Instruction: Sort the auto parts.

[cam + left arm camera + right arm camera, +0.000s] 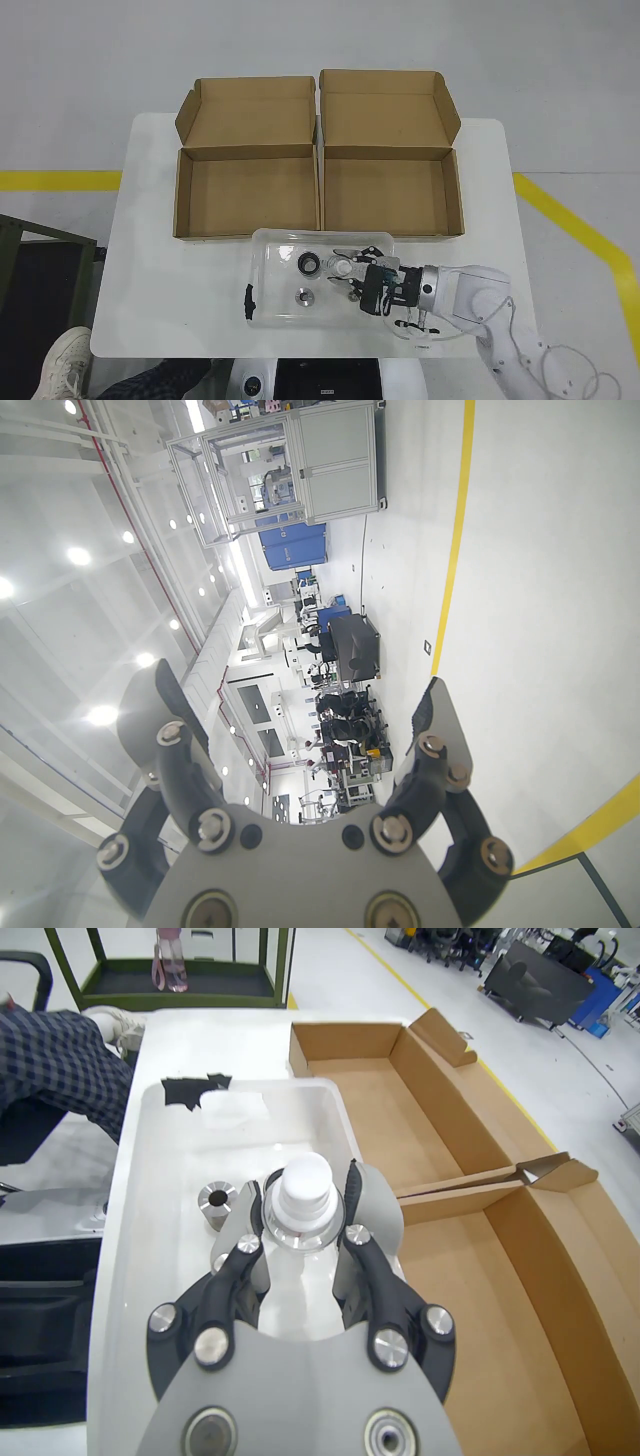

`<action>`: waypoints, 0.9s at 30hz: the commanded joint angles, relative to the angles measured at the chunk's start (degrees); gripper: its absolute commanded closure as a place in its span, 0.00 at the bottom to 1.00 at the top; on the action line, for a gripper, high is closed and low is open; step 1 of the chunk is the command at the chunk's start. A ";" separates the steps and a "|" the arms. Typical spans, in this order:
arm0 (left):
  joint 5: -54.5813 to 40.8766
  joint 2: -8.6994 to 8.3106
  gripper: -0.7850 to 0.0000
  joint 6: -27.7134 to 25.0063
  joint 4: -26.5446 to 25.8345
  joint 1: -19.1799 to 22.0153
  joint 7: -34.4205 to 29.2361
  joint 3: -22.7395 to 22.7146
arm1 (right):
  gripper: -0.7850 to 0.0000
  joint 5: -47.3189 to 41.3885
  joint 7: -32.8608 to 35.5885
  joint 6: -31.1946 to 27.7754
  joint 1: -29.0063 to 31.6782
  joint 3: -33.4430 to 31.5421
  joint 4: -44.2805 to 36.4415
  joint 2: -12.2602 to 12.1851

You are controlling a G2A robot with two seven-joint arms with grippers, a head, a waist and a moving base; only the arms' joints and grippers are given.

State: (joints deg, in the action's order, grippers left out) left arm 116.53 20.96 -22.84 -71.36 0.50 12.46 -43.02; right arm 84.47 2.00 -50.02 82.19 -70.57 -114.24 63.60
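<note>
A clear plastic bin (pixel 268 250) at the table's front holds the parts. My right gripper (pixel 303 1195) is above it, its two fingers shut on the sides of a round metal part with a white stepped cap (pixel 305 1180). From above, this gripper (pixel 347 270) sits over the bin's right half. A black ring (pixel 309 263) lies just left of the held part. A small silver slotted cylinder (pixel 216 1200) stands apart in the bin, seen from above as the silver cylinder (pixel 303 297). My left gripper (pixel 300 705) is open, holds nothing and faces out into the room.
Two open cardboard boxes stand side by side behind the bin, the left box (pixel 248 195) and the right box (pixel 385 195), flaps raised at the back. Black tape (pixel 248 300) marks the bin's left end. Bare white table lies on both sides.
</note>
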 commanded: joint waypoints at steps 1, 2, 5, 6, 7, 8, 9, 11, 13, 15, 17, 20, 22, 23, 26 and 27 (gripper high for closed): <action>0.00 0.00 0.00 0.00 0.00 0.00 0.00 0.00 | 1.00 -2.08 -1.65 0.04 0.02 -0.62 -0.18 -0.05; 0.00 0.00 0.00 0.00 0.00 0.00 0.00 0.00 | 1.00 -3.20 -2.55 0.20 0.02 -0.83 -0.28 -0.05; 0.00 0.00 0.00 0.00 0.00 0.00 0.00 0.00 | 1.00 -6.60 -4.78 0.74 -0.25 -1.35 0.05 -0.03; 0.00 0.00 0.00 0.00 0.00 0.00 0.00 0.00 | 1.00 -7.27 -5.39 1.21 -0.36 -1.51 0.07 -0.01; 0.00 0.00 0.00 0.00 0.00 0.00 0.00 0.00 | 1.00 -8.20 -6.20 1.74 -0.33 -1.58 0.19 0.02; 0.00 0.00 0.00 0.00 0.00 0.00 0.00 0.00 | 1.00 -9.09 -6.99 2.27 -0.30 -1.67 0.37 0.06; 0.00 0.00 0.00 0.00 0.00 0.00 0.00 0.00 | 1.00 -9.89 -7.73 2.91 -0.26 -1.81 0.58 0.09; 0.00 0.00 0.00 0.00 0.00 0.00 0.00 0.00 | 1.00 -12.05 -9.56 4.24 -0.06 -2.01 1.24 0.20; 0.00 0.00 0.00 0.00 0.00 0.00 0.00 0.00 | 1.00 -14.56 -12.15 6.37 0.20 -2.43 2.03 0.36; 0.00 0.00 0.00 0.00 0.00 0.00 0.00 0.00 | 1.00 -16.28 -14.02 8.04 0.70 -2.68 3.02 0.49; 0.00 0.00 0.00 0.00 0.00 0.00 0.00 0.00 | 1.00 -17.92 -15.40 9.32 1.15 -2.86 4.08 0.60; 0.00 0.00 0.00 0.00 0.00 0.00 0.00 0.00 | 1.00 -20.75 -16.63 9.98 1.49 -2.91 5.45 0.73; 0.00 0.00 0.00 0.00 0.00 0.00 0.00 0.00 | 1.00 -22.51 -16.83 10.15 1.50 -2.99 5.98 0.79; 0.00 0.00 0.00 0.00 0.00 0.00 0.00 0.00 | 1.00 -23.02 -16.75 10.32 1.42 -3.17 6.17 0.80; 0.00 0.00 0.00 0.00 0.00 0.00 0.00 0.00 | 1.00 -24.35 -16.76 11.09 1.44 -3.54 6.31 0.86; 0.00 0.00 0.00 0.00 0.00 0.00 0.00 0.00 | 1.00 -24.88 -16.72 11.18 1.47 -3.60 6.35 0.88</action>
State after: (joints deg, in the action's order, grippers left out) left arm 116.53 20.96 -22.84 -71.36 0.50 12.46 -43.02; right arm 60.01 -14.75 -38.90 83.63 -74.13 -107.91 64.46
